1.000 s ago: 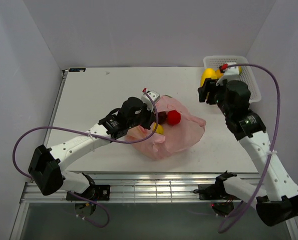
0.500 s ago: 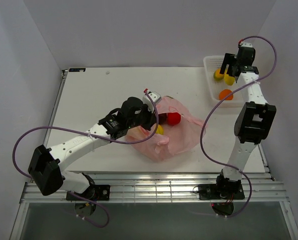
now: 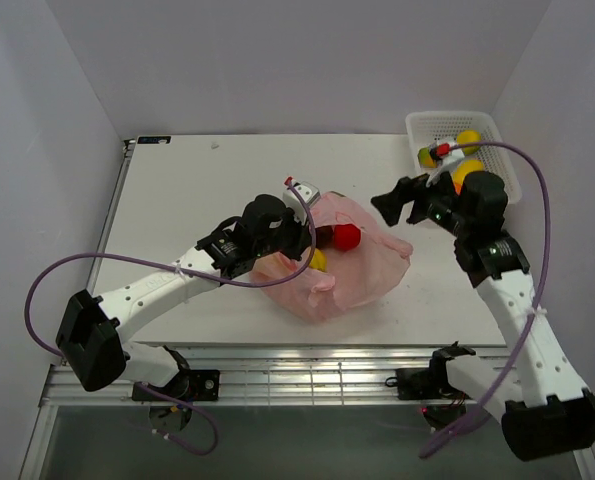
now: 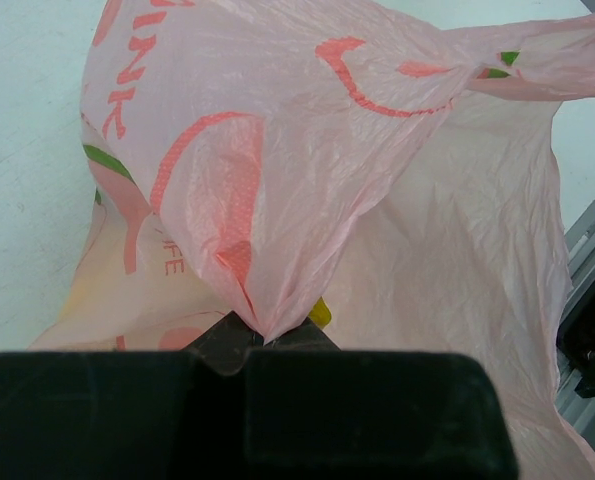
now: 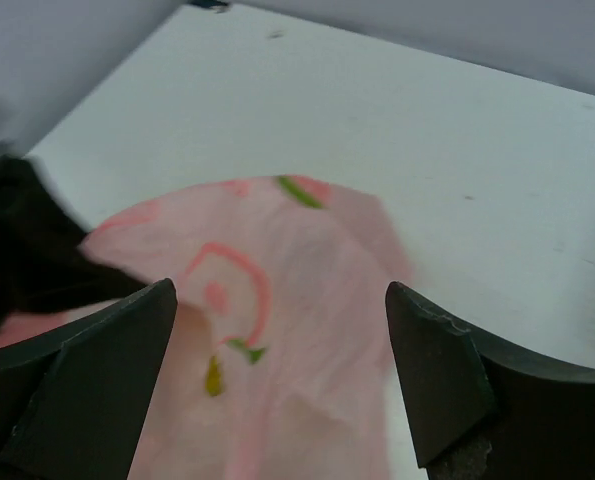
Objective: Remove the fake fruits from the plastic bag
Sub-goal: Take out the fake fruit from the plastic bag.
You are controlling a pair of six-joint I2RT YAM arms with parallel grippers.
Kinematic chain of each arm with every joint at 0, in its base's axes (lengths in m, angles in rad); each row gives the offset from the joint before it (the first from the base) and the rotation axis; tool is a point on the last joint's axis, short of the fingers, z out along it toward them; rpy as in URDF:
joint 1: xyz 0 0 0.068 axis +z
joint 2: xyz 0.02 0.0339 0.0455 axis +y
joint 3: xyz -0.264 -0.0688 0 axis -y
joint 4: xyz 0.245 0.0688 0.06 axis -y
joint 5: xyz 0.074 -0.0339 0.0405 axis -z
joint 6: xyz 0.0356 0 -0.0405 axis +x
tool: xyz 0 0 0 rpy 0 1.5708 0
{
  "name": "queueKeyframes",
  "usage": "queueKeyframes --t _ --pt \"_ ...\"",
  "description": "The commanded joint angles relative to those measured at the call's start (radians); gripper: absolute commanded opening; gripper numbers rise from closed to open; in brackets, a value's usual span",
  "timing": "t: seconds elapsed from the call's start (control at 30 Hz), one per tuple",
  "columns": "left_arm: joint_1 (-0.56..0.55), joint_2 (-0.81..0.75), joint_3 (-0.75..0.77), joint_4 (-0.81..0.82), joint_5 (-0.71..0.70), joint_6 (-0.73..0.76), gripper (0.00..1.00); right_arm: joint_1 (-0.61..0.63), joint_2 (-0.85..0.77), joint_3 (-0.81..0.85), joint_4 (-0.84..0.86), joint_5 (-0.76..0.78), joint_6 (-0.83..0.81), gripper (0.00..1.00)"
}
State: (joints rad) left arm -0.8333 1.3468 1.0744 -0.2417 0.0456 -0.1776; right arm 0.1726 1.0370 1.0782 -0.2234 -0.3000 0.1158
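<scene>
the bag (image 3: 362,275) is see-through pale pink, printed with coral-red outlines, letters and small green leaves. in its mouth show a bright red fruit (image 3: 348,236), a dark fruit (image 3: 324,235) and a yellow fruit (image 3: 319,259). at two o'clock, a white mesh basket (image 3: 452,116) holds yellow lemons (image 3: 468,139). the table (image 3: 197,190) is white.

Top view: the left gripper (image 3: 302,243) covered the far-left part of the plastic bag (image 3: 367,275). A yellow fruit (image 3: 318,258) and a dark fruit (image 3: 325,234) showed only in part beside it. The right arm (image 3: 492,250) crossed the white basket (image 3: 447,116), hiding part of an orange-yellow fruit (image 3: 465,172).

Left wrist view: the bag ran off the top and right edges.

Right wrist view: a dark shape (image 5: 22,250) at left was too blurred to identify. The bag was cut off at the bottom edge.
</scene>
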Motion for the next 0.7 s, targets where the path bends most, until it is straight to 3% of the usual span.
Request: queueKeyframes --t 0.0,0.1,0.23,0.47,0.6,0.67 --pt "-0.004 -0.035 0.033 -0.024 -0.020 -0.022 0.00 0.123 -0.144 -0.148 0.029 -0.292 0.067 0.90" --pt "-0.004 -0.043 0.029 -0.031 -0.018 -0.029 0.00 0.220 -0.241 -0.219 0.003 -0.315 0.102 0.90" --pt "-0.004 -0.054 0.030 -0.034 -0.021 -0.040 0.00 0.355 -0.256 -0.331 -0.013 -0.331 0.149 0.90" --pt "-0.006 -0.049 0.053 -0.065 -0.013 -0.056 0.00 0.461 -0.140 -0.386 0.031 -0.075 0.185 0.90" --pt "-0.004 -0.038 0.067 -0.068 -0.006 -0.066 0.00 0.547 -0.049 -0.380 0.075 0.148 0.208 0.90" --pt "-0.006 -0.022 0.085 -0.091 -0.024 -0.072 0.00 0.603 -0.037 -0.356 0.061 0.167 0.194 0.90"
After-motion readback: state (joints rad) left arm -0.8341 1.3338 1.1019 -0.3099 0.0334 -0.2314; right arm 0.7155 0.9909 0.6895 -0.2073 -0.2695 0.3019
